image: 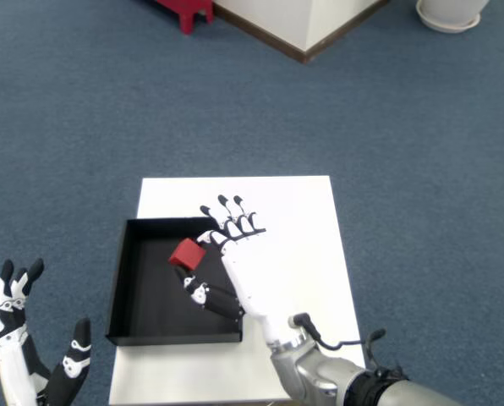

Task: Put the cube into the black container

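The red cube point(186, 252) is pinched between the thumb and a finger of my right hand point(235, 266), so that hand is shut on it, with the other fingers spread. The cube hangs over the inside of the black container point(127, 279), a shallow square tray on the left part of the small white table point(303, 220). My right hand reaches across the tray's right wall, hiding part of it. How high the cube is above the tray floor I cannot tell.
My left hand point(24, 355) hovers open at the lower left, off the table. Blue carpet surrounds the table. A red object point(184, 10), a white wall corner point(303, 25) and a white round base point(451, 13) lie far back.
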`<state>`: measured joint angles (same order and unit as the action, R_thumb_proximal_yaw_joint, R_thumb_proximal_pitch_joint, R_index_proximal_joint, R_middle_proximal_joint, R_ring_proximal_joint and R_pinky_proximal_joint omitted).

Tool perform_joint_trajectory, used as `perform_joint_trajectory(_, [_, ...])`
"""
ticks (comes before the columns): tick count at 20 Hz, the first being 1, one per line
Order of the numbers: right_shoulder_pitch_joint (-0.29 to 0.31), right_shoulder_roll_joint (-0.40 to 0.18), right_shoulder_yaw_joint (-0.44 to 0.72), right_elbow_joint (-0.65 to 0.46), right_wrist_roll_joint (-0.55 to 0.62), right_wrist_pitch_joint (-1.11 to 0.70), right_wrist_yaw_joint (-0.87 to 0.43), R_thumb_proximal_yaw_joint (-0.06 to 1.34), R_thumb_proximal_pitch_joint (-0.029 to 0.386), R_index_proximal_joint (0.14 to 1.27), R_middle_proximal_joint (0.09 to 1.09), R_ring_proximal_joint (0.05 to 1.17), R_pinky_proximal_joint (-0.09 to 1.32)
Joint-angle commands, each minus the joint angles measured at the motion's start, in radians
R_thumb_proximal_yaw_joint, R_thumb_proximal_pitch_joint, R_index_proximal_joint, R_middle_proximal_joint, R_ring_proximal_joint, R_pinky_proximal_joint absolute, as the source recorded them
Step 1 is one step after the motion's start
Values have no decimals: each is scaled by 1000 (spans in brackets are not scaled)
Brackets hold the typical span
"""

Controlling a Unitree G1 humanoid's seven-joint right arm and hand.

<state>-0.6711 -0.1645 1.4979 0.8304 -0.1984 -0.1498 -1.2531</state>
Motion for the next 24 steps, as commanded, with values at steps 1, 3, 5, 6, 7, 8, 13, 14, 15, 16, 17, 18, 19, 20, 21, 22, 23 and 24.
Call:
perform_joint_trajectory(1, [-73, 2, -44, -5, -9, 6, 19, 1204, 180, 1080, 283, 153, -14])
perform_joint_trajectory(3, [-83, 7, -50, 9, -7, 15, 67, 1204, 182, 1081, 286, 157, -13])
perform_joint_trajectory(5, [-101, 5, -55, 15, 11, 23, 104, 1205, 183, 1080, 287, 158, -11])
perform_joint_trajectory(6, [-110, 4, -57, 15, 19, 25, 116, 1205, 183, 1081, 288, 159, -9])
perform_joint_trajectory(7, [-117, 3, -59, 17, 26, 26, 127, 1205, 184, 1082, 289, 160, -8])
perform_joint_trajectory(8, [-121, 3, -60, 20, 32, 27, 139, 1204, 184, 1082, 290, 160, -8])
perform_joint_trajectory(13, [-127, 6, -57, 22, 41, 30, 171, 1205, 185, 1085, 298, 164, -5])
perform_joint_trajectory(14, [-126, 6, -58, 21, 40, 29, 170, 1204, 186, 1084, 300, 166, -4])
perform_joint_trajectory(15, [-126, 5, -59, 22, 42, 28, 169, 1152, 181, 1014, 301, 169, -3])
perform_joint_trajectory(16, [-127, 4, -60, 26, 45, 24, 173, 922, 149, 765, 295, 173, 0])
perform_joint_trajectory(17, [-125, 3, -60, 33, 47, 18, 180, 728, 113, 599, 277, 172, -5])
perform_joint_trajectory(18, [-125, 3, -61, 41, 48, 13, 188, 667, 101, 579, 268, 168, -14])
perform_joint_trajectory(19, [-127, 3, -61, 49, 49, 8, 197, 649, 102, 609, 261, 163, -22])
perform_joint_trajectory(20, [-127, 3, -61, 57, 51, 3, 203, 651, 108, 626, 258, 159, -26])
perform_joint_trajectory(21, [-127, 3, -61, 60, 54, -1, 208, 655, 112, 624, 255, 156, -28])
perform_joint_trajectory(22, [-127, 2, -62, 61, 58, -3, 210, 657, 115, 617, 252, 153, -30])
perform_joint_trajectory(23, [-129, 1, -63, 63, 63, -7, 210, 656, 116, 611, 250, 150, -31])
perform_joint_trajectory(24, [-131, 0, -65, 65, 67, -9, 210, 654, 116, 607, 248, 147, -34])
